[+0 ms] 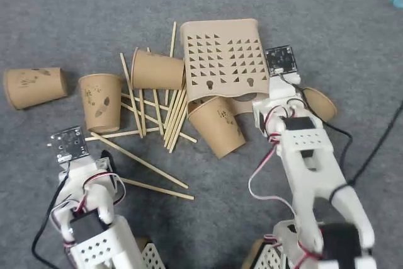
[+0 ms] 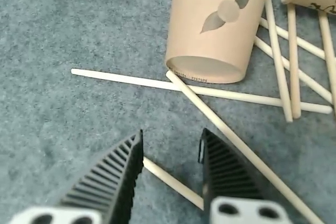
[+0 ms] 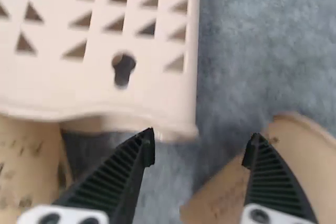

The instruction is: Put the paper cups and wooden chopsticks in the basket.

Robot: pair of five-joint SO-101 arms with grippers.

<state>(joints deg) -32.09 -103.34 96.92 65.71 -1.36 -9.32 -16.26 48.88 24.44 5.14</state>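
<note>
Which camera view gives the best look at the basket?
The high view: almost the whole basket is visible, lying with its perforated face up. The right wrist view gives just one perforated corner, close up. The left wrist view faces a cup and chopsticks.

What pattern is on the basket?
Rows of triangle holes cover the beige basket; clearest in the high view.

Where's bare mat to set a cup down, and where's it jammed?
Bare: mat between left arm and right arm, short of the nearest chopstick; also right of the basket. Crowded: chopstick pile and cups left of the basket.
</note>
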